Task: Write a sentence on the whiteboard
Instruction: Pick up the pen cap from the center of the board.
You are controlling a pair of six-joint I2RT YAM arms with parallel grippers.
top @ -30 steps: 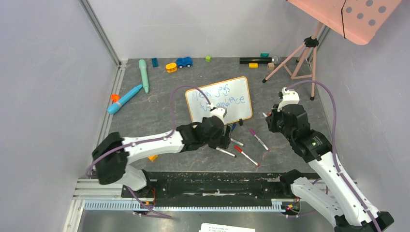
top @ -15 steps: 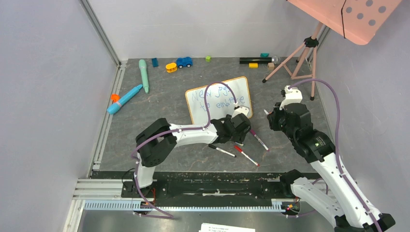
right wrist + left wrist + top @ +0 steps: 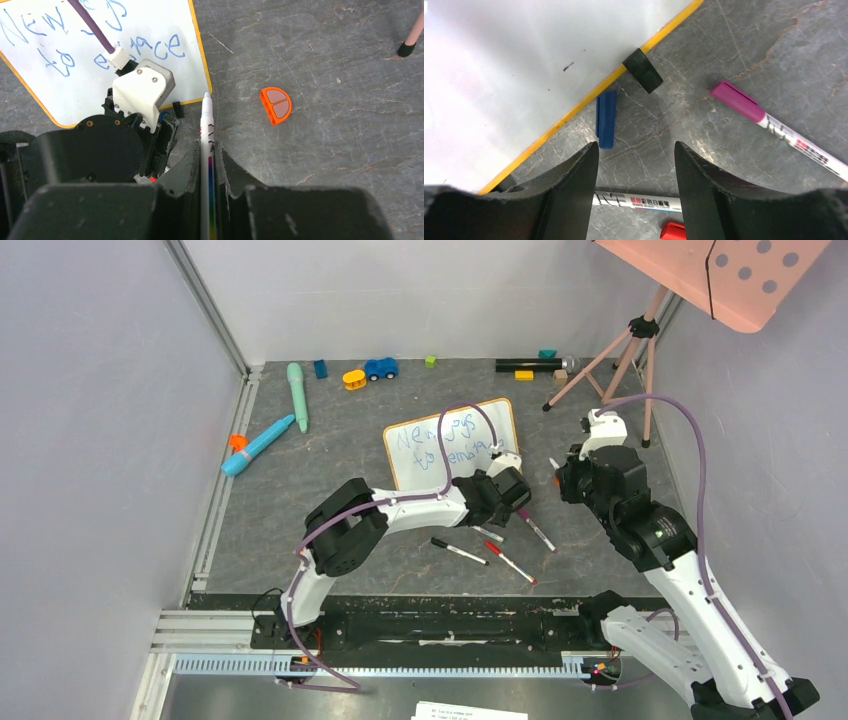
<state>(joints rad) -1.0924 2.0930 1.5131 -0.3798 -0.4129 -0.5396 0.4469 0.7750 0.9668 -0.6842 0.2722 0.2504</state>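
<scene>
Since the sentence (image 3: 440,440) reads complete on the whiteboard (image 3: 165,20), flat mid-table, we judge capping underway: right gripper (image 3: 209,150) pinches the uncapped marker (image 3: 206,120); left gripper (image 3: 635,150) hangs spread over the blue cap (image 3: 606,119) beside the frame.

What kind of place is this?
Probably a robot lab's test booth: two robot arms bolted at a walled table, with a whiteboard, markers and a toy car to practise on.

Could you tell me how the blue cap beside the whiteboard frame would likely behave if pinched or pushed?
The blue cap looks like small rigid plastic, so it is probably stiff and light. Its smooth body may skid or roll on the table if nudged.
</scene>
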